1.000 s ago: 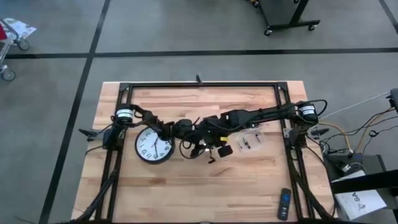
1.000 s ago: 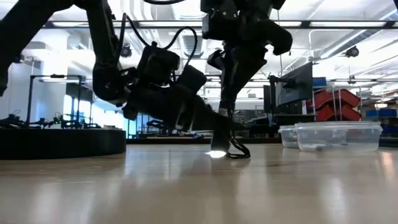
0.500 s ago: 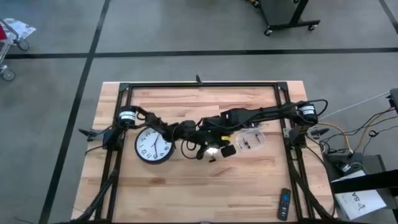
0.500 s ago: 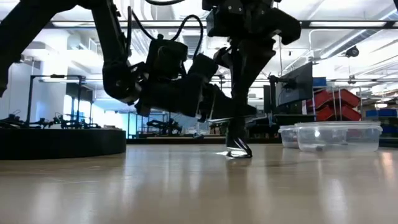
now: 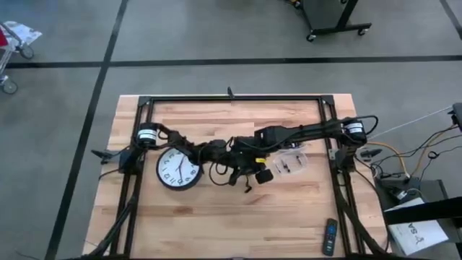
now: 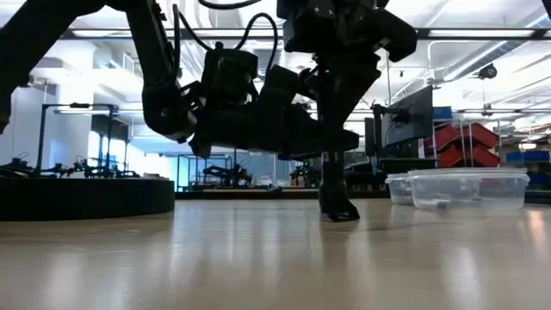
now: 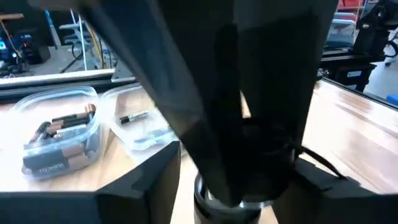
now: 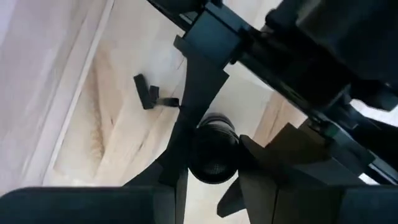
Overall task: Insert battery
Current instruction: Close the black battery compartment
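Dark cylinder (image 8: 214,149) upright, clamped in right gripper (image 6: 334,196); left gripper (image 7: 239,186) fingers apart astride it.

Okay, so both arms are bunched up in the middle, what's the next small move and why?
Probably keep the right gripper at the cylinder, working with the left. It and the left gripper crowd one dark cylinder mid-table, no battery shows at either, and the tub sits on the right arm's side.

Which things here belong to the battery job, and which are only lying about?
For the job:
- black cylinder held between both grippers
- clear container of batteries
- lid with one loose battery

Lying about:
- wall clock
- remote control
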Robot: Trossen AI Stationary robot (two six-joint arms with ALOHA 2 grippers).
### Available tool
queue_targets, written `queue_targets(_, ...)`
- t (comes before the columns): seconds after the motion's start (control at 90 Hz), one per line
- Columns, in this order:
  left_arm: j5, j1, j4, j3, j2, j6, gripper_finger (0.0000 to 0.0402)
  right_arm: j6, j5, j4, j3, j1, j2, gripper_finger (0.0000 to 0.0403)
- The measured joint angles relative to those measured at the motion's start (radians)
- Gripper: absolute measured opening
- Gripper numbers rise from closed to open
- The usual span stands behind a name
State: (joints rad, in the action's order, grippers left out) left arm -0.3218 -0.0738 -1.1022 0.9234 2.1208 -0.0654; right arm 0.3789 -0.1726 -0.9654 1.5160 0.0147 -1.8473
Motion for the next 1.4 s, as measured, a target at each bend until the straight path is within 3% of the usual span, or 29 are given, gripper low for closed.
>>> queue_targets(0.378,-0.018,0.0,0.052,-0.004,0.0,0.003,0.018,-0.001,0.004,-0.014,-0.001,-0.002,0.0,0.0087)
queue_targets(0.833,-0.028,0.001,0.083,-0.005,0.0,0.007,0.0198,-0.003,0.074,-0.039,0.041,-0.006,-0.005,0.0087)
queue_targets(1.4,-0.028,0.001,0.119,-0.005,0.0,0.008,0.0169,0.012,0.069,-0.039,0.041,-0.008,-0.026,0.0087)
